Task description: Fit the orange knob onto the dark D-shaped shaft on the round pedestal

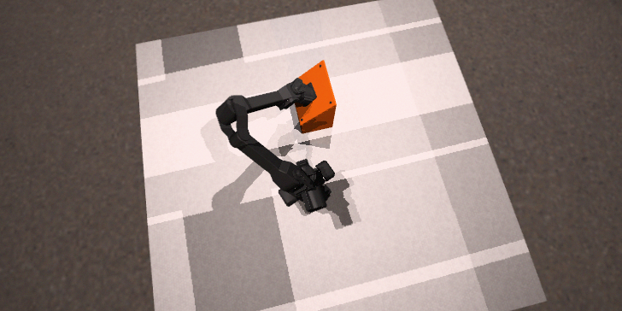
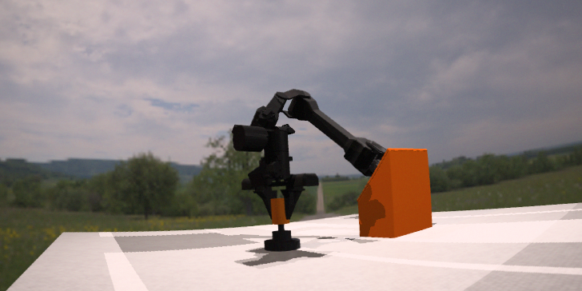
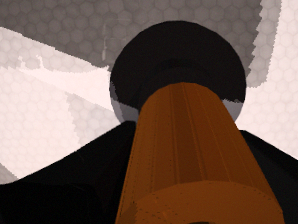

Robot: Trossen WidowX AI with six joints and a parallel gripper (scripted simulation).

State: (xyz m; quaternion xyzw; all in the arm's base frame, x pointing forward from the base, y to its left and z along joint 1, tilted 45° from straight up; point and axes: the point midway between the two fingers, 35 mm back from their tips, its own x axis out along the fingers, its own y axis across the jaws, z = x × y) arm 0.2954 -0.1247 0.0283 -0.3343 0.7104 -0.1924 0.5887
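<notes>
The orange knob [image 2: 278, 209] [image 3: 187, 155] is upright between the fingers of my gripper [image 2: 281, 216] [image 3: 185, 135], which is shut on it. The round dark pedestal [image 2: 281, 245] [image 3: 177, 42] stands on the table directly below. In the exterior view a short length of the dark shaft [image 2: 281, 228] shows between the knob's bottom and the pedestal. The knob's lower end is at the shaft's top; whether the shaft's tip is inside the hole is hidden, and so are both flat sides. In the top view the arm covers the knob and pedestal.
The arm reaches from a big orange slanted block [image 1: 319, 86] [image 2: 408, 195], which stands on the table behind the pedestal in the top view and to its right in the exterior view. The pale table [image 1: 391, 204] [image 2: 448, 250] carries grey patches and shadows.
</notes>
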